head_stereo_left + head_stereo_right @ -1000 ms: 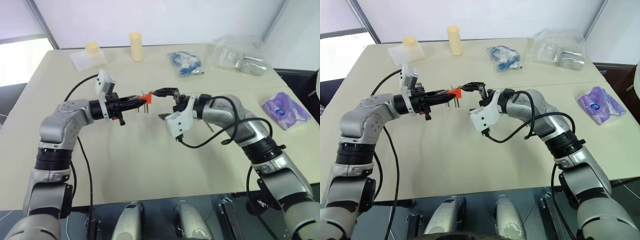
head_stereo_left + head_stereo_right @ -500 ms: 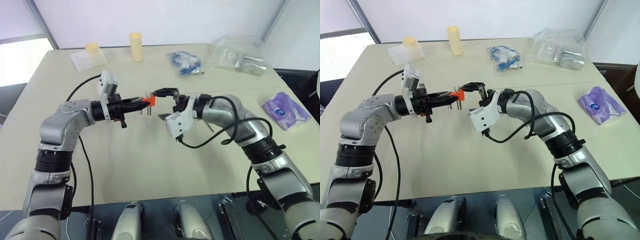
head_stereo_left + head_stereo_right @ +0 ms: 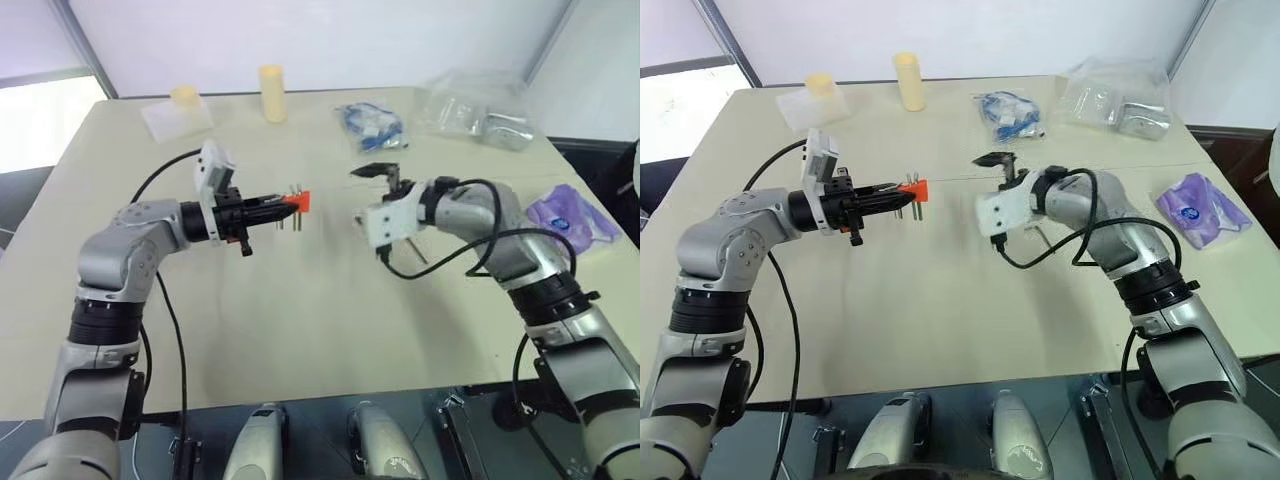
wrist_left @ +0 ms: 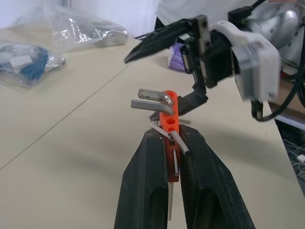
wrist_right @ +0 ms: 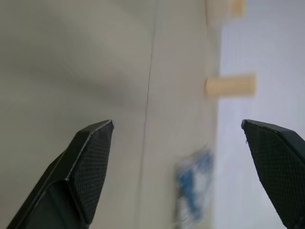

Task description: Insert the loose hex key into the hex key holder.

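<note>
- The left gripper [image 3: 272,203] is clamped on the hex key holder [image 3: 299,201], holding the red-orange block level above the table [image 3: 300,300], metal prongs sticking out of it.
- The right gripper [image 3: 378,176] hovers well apart from the holder, its fingers [image 5: 90,162] spread wide with nothing between them.
- I cannot tell which prong is the loose hex key.
- A purple-and-white packet [image 3: 572,216] lies near the table's right edge.

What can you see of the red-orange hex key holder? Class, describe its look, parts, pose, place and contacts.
The hex key holder is a small red-orange plastic block with round holes in its face. Grey metal hex keys stick out of it, two bent ones sideways. It is held above the table, touching nothing else, clamped between the black fingers of the left tool, which is shut on it.
</note>
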`<state>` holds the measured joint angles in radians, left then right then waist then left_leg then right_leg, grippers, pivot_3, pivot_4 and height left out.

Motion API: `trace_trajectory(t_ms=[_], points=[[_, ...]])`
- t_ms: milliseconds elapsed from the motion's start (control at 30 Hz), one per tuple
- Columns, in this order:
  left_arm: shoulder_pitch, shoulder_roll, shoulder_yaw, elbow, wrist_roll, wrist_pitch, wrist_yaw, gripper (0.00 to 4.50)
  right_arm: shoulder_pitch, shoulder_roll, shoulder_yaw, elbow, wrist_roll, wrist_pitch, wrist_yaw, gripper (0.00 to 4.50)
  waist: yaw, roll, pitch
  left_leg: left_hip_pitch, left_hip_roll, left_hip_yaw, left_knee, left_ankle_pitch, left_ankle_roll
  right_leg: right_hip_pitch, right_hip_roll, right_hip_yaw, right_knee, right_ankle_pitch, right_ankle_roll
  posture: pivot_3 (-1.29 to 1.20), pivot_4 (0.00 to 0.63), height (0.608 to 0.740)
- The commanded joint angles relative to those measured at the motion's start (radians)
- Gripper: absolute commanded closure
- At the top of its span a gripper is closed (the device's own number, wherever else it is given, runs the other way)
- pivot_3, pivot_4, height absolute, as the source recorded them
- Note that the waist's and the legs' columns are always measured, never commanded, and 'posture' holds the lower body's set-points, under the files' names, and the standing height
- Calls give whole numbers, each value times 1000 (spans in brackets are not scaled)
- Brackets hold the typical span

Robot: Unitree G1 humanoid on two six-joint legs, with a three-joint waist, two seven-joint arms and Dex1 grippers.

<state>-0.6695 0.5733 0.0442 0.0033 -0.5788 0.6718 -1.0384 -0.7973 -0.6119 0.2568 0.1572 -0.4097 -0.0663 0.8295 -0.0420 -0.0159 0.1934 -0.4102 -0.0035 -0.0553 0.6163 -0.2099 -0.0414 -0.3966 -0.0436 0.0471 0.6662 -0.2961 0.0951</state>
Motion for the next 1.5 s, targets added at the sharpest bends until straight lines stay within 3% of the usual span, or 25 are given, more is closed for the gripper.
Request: trace_trajectory(t_ms=[33, 200, 333, 633, 1133, 1267, 1467, 1500], points=[[-12, 10, 21, -20, 0, -32, 5, 4500, -6, 52, -110, -108, 162, 381, 90, 58, 0, 0, 0, 0, 0, 0, 0, 0, 0, 0, 0, 0, 0, 0, 0, 0, 150, 740], [-9, 4, 13, -15, 7, -50, 7, 4500, -44, 71, -140, -216, 280, 878, 165, 58, 3, 0, 0, 0, 0, -1, 0, 0, 0, 0, 0, 0, 0, 0, 0, 0, 150, 740], [-6, -1, 4, -6, 12, -67, 6, 4500, -62, 9, -80, -266, 313, 1035, 204, 58, 4, 0, 0, 0, 0, 0, 0, 0, 0, 0, -1, 0, 0, 0, 0, 0, 150, 740], [17, -18, -8, -21, 23, -89, 11, 4500, -60, -94, 35, -117, 316, 1106, 170, 58, 3, 0, 0, 0, -1, 0, 0, 0, 0, 0, -1, 0, 0, 0, 0, 0, 150, 740], [51, -7, 7, -79, 9, -72, 47, 4500, -127, 1, 58, 229, 315, 1005, 51, 58, -2, 0, 0, 0, -1, 0, 0, 0, 0, 0, 0, 0, 0, 0, 0, 0, 150, 740], [59, 2, 12, -95, 6, -66, 57, 4500, -139, 10, 84, 266, 308, 989, 71, 1341, -2, 0, 0, 0, 0, 0, 0, 0, 0, 0, 0, 0, 0, 0, 0, 0, 150, 740], [61, 11, 16, -104, 2, -63, 69, 4500, -145, 15, 111, 271, 307, 993, 99, 4469, 0, 0, 0, 0, -1, 0, 1, 0, 0, 1, 0, -1, 0, 0, 0, 0, 150, 740], [60, 12, 16, -104, 2, -64, 71, 4500, -148, 16, 113, 272, 308, 998, 103, 4469, 0, 0, 0, 0, -1, 0, 1, 0, 0, 1, 0, -1, 0, 0, 0, 0, 150, 740]])
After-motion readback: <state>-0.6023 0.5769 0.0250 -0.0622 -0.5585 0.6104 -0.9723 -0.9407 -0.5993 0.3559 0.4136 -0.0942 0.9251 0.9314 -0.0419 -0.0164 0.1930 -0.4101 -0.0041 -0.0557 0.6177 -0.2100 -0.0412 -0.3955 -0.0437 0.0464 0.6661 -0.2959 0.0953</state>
